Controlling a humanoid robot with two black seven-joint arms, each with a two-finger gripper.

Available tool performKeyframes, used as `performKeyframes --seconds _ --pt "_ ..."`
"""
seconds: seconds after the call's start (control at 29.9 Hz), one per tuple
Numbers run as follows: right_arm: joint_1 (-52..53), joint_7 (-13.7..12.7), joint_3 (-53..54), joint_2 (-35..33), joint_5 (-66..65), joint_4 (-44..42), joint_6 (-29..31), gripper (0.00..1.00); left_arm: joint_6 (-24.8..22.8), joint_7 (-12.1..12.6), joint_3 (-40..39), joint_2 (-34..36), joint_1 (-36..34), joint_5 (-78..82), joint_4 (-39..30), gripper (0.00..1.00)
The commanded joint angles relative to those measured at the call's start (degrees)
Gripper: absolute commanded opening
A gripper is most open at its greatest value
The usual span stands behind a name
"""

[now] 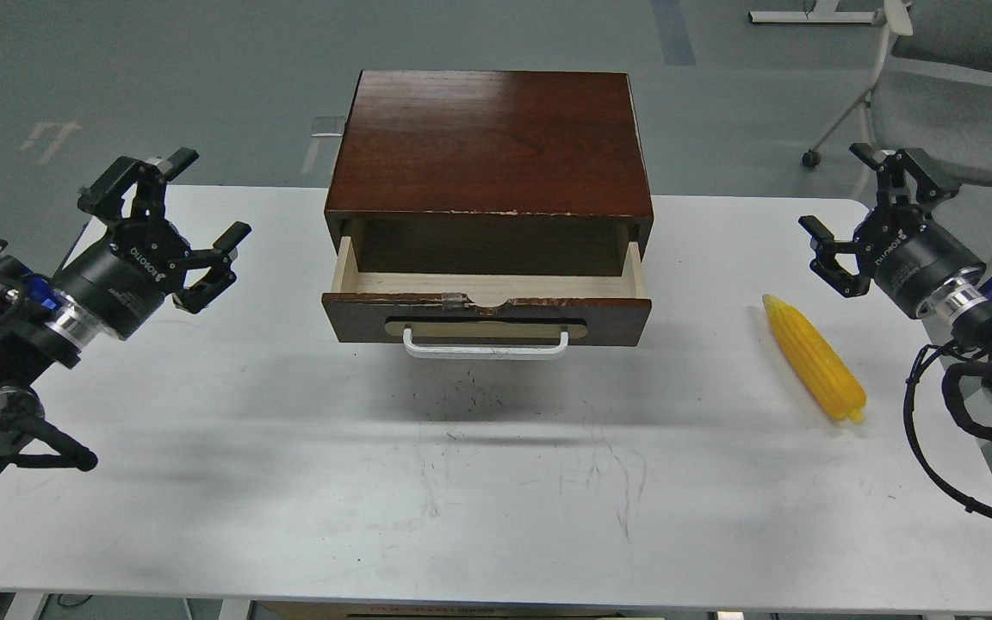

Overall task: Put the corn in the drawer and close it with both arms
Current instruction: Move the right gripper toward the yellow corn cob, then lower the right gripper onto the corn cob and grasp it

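Head view
Left fingers: the left gripper (176, 205) in the upper left of the frame has its black, jointed fingers (219, 244) spread wide apart, holding nothing; white lettering runs along its matte black barrel, with a silver ring behind.
Right fingers: the right gripper (859, 209) at the right edge is likewise splayed apart and empty, with hooked black tips, above a polished silver wrist ring and looping black cables.
Corn: the corn (813, 356) lies on the table in the right part of the frame, below the right gripper and well apart from the cabinet; bright yellow, ridged in kernel rows, tapered toward its upper end, blunt at its lower end.
Drawer: the drawer (487, 303) stands pulled out at the centre; pale smooth wood inside, dark reddish-brown front with a chipped upper edge.
Handle: a white bar handle (485, 346) curves across a tan oval plate.
Cabinet: the cabinet (489, 142) is a boxy, glossy red-brown block with visible grain and a worn front edge.
Table: the table (289, 482) is white, flat, scuffed and scratched near the middle.
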Motion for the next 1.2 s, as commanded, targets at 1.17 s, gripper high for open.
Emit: performKeyframes --seconds 1.17 --pt "14.31 0.00 -20.25 -8.51 -75.92 0.44 -4.35 1.00 0.00 -0.65 -0.13 0.69 0.08 0.09 -0.71 0.99"
